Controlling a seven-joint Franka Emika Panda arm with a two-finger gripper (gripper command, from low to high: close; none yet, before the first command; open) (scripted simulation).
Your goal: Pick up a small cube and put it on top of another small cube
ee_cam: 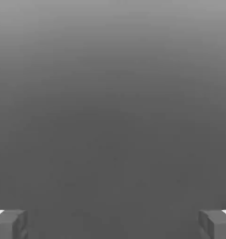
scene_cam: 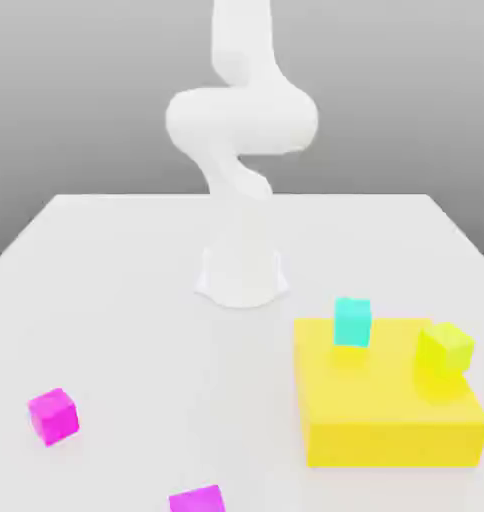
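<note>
Two small magenta cubes lie on the white table in the exterior view. One small cube [scene_cam: 53, 415] sits near the front at the exterior view's left. The other small cube [scene_cam: 197, 499] sits at the very front, partly cut off by the frame edge. The white arm [scene_cam: 241, 150] rises from its base at the middle of the table and runs up out of the picture. In the hand view my gripper [ee_cam: 113, 224] is open, its two grey fingertips [ee_cam: 10, 224] set wide apart with nothing between them, against plain grey background.
A big yellow block [scene_cam: 386, 395] stands at the front on the exterior view's right. A cyan cube [scene_cam: 352, 321] rests on its back edge and a yellow-green cube [scene_cam: 444, 349] on its right side. The white table [scene_cam: 136, 300] stretches between base and cubes.
</note>
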